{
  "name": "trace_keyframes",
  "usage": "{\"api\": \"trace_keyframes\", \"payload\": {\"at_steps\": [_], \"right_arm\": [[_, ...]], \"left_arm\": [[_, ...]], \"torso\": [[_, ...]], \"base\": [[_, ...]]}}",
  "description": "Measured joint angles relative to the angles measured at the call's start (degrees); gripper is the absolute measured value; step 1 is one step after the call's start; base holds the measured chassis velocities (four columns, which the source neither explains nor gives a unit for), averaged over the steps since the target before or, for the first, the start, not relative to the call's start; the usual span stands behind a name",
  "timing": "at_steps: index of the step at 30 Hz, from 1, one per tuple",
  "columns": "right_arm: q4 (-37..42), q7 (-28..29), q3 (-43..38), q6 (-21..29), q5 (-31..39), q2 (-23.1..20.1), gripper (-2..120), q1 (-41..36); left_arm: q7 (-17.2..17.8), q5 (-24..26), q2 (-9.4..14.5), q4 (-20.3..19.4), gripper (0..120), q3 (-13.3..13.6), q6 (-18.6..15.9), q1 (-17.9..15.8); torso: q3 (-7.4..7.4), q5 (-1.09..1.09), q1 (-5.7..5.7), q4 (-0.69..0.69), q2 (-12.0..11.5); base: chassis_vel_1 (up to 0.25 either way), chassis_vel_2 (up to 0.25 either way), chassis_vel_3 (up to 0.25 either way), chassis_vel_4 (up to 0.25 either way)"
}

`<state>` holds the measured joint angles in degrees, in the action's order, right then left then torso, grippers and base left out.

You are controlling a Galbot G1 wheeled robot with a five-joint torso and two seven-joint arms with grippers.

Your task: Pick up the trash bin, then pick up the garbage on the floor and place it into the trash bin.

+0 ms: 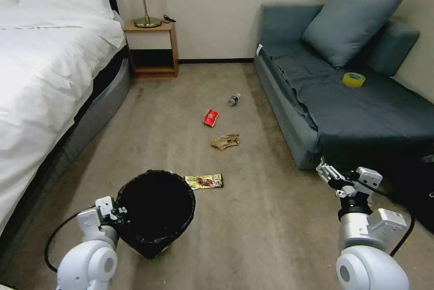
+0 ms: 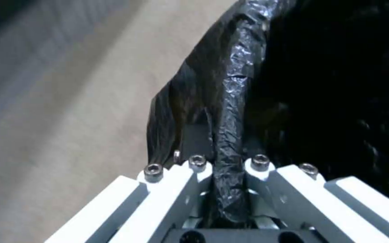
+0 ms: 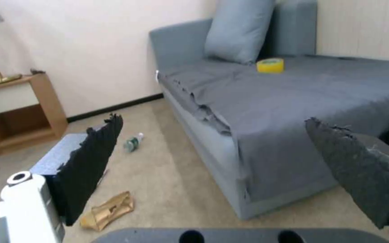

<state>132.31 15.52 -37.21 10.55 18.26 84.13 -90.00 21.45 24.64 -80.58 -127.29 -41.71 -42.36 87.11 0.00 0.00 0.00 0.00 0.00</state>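
Carpeted bedroom floor (image 1: 253,217) between bed (image 1: 45,77) and sofa (image 1: 352,100). Head view: left tool (image 1: 118,212) pinching trash bin (image 1: 156,211) by rim, ready for carrying; 4 pieces of garbage (image 1: 204,181) scattered ahead.

Left wrist view: clamped tight on bag-lined rim.

Right wrist view: right tool (image 3: 212,165) spread apart, free for litter.

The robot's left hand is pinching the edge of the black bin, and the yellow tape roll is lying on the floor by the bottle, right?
Not quite. The left gripper does pinch the trash bin at its bag-lined rim, but the yellow tape roll lies on the grey sofa, not on the floor by the bottle. The head view shows it.
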Motion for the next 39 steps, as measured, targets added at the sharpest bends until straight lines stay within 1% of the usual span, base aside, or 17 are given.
{"api": "trace_keyframes", "payload": {"at_steps": [3,4,6,11,16,17,24,28,34,39], "right_arm": [[-0.61,-0.22,0.54,-2.67,0.07,-0.22,100,-0.34],[-0.61,-0.22,0.54,-2.67,0.07,-0.22,100,-0.34],[-1.16,-0.8,0.93,-4.43,-0.94,-0.24,100,-0.61],[-1.96,-1.65,2.93,-6.34,-2.51,-0.81,100,-2.11],[-2.93,-2.33,4.33,-8.02,-4.01,-0.9,100,-2.58],[-4.01,-3.54,5.67,-9.81,-5.38,-0.56,100,-2.65],[-5.29,-5.44,6.87,-12.86,-7.1,-0.39,100,-2.94],[-5.46,-5.74,7.27,-13.31,-7.26,-0.34,100,-3.05],[-5.51,-5.9,7.41,-13.52,-7.34,-0.32,100,-3.18],[-5.45,-5.95,7.32,-13.6,-7.34,-0.32,100,-3.38]], "left_arm": [[-1.61,-3.33,-0.4,-0.89,2,-1.41,0.02,0.61],[-1.61,-3.33,-0.4,-0.89,2,-1.41,0.02,0.61],[-2.13,-5.35,-0.7,-1.08,2,-2.02,0.06,0.94],[-2.59,-7.33,-1.41,-1.32,2,-2.75,0.1,1.59],[-2.58,-7.51,-1.73,-1.24,2,-2.84,0.11,1.82],[-2.59,-7.57,-2.06,-1.19,2,-3.02,0.14,2.14],[-2.52,-7.17,-2.15,-1.56,2,-4.25,0.17,2.67],[-2.5,-6.88,-2.13,-1.76,2,-4.75,0.18,2.77],[-2.48,-6.72,-2.16,-1.8,2,-4.96,0.2,2.84],[-2.46,-6.47,-2.15,-1.5,2,-5.15,0.23,2.61]], "torso": [[0.0,-0.01,0.0,-0.01,0.0],[0.0,-0.01,0.0,-0.01,0.0],[0.0,0.0,0.0,0.0,0.0],[0.0,0.0,0.0,-0.01,0.0],[0.0,-0.01,0.0,0.0,0.0],[0.0,0.0,0.0,0.0,0.0],[0.0,0.0,0.0,0.0,0.0],[0.0,0.0,0.0,0.0,0.0],[-0.01,0.0,0.0,0.0,0.0],[0.0,0.0,0.0,0.0,0.0]], "base": [[0.0,0.0,0.0,0.0],[0.0,0.0,0.0,0.0],[0.0,0.0,0.0,0.0],[0.0,0.0,0.0,0.0],[0.0,0.0,0.0,0.0],[0.0,0.0,0.0,0.0],[0.0,0.0,0.0,0.0],[0.0,0.0,0.0,0.0],[-0.091,0.067,0.064,-0.071],[-0.17,0.164,0.187,-0.192]]}}
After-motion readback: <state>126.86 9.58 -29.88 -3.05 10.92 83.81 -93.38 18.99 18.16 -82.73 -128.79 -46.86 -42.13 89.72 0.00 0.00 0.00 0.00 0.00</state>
